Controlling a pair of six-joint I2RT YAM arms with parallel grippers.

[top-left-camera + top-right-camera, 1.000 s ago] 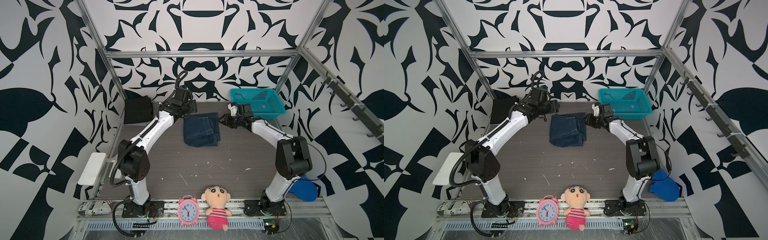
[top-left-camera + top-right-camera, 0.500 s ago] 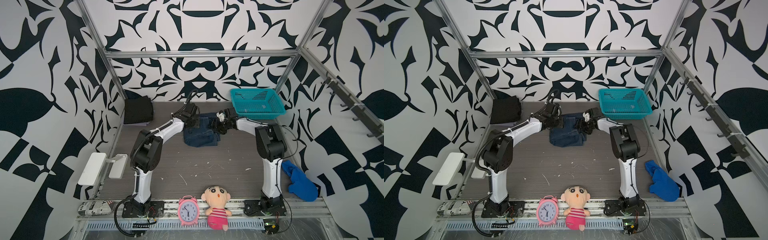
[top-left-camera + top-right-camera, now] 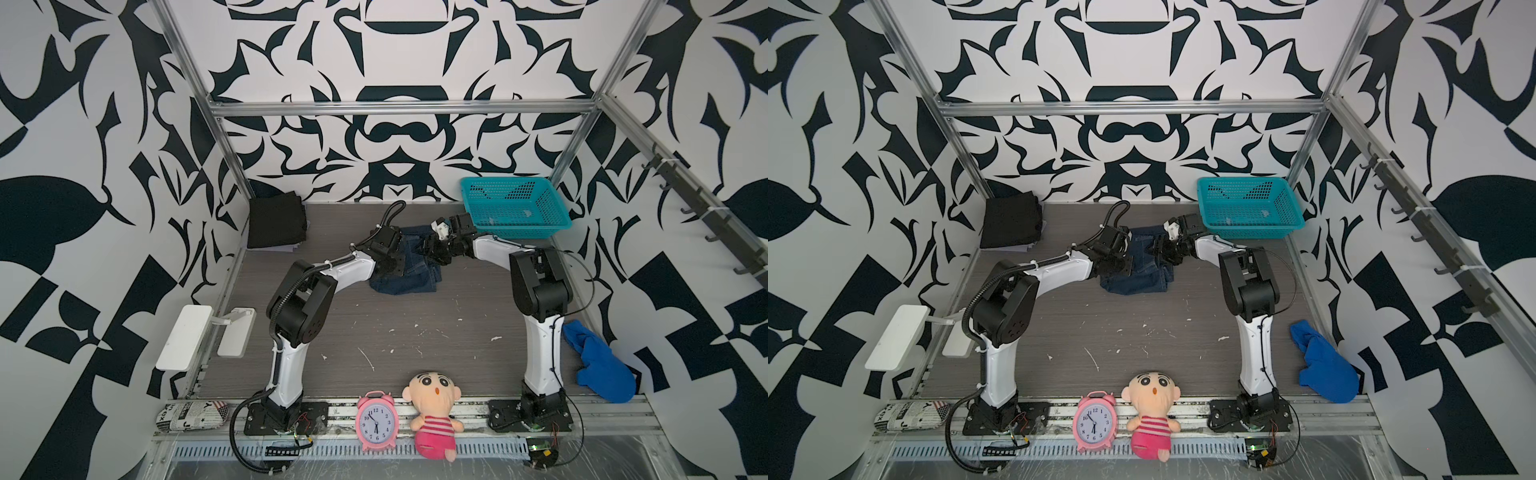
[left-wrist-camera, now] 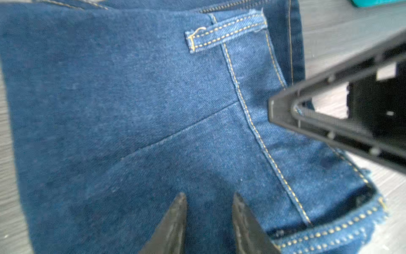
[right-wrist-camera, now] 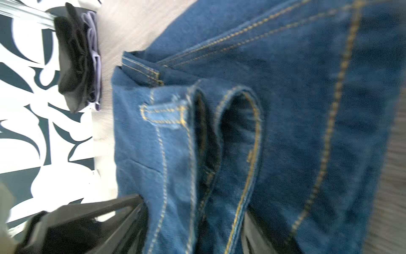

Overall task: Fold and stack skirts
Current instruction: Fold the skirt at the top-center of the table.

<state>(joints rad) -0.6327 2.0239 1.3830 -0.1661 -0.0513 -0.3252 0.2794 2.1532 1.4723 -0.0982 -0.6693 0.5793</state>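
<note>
L gripper: we see tips slightly apart, flat denim showing in the gap, over a panel of the denim skirt. Belt loop is further ahead of the tips. R gripper is opposite, at the waistband end. Its jaws are spread wide w/ a denim fold btwn. The view is blurred, so we can't tell if it bites. Skirt lies folded on the table under both grippers. Teal basket is near the R gripper, outer side. Black skirt sits folded on lavender skirt, well apart from the L gripper, outer side. Blue cloth is farthest, by the R arm base.
</note>
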